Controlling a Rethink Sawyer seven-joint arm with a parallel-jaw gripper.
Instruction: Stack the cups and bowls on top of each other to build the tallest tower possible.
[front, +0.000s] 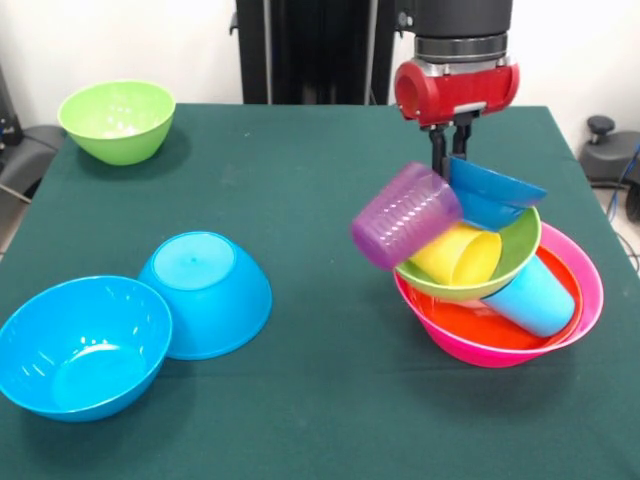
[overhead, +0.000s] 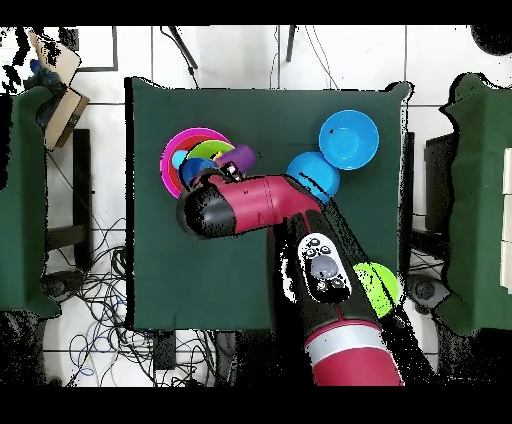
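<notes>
My gripper (front: 451, 150) hangs over the tower, its jaws set on the near rim of the small dark-blue bowl (front: 492, 193), which sits tilted on top. Below it a lime green bowl (front: 523, 240) holds the yellow cup (front: 460, 256) lying on its side. The purple cup (front: 405, 215) leans tilted against that bowl's left rim. The light blue cup (front: 535, 296) lies in the orange bowl (front: 465, 325), nested in the large pink bowl (front: 592, 280). In the overhead view the arm's wrist covers the gripper; the pink bowl (overhead: 178, 139) and purple cup (overhead: 241, 155) show beside it.
Two bright blue bowls stand at the front left, one upside down (front: 205, 292) and one upright (front: 80, 345), touching each other. A second lime green bowl (front: 117, 120) stands at the far left corner. In the overhead view the arm (overhead: 270, 205) crosses the table's middle.
</notes>
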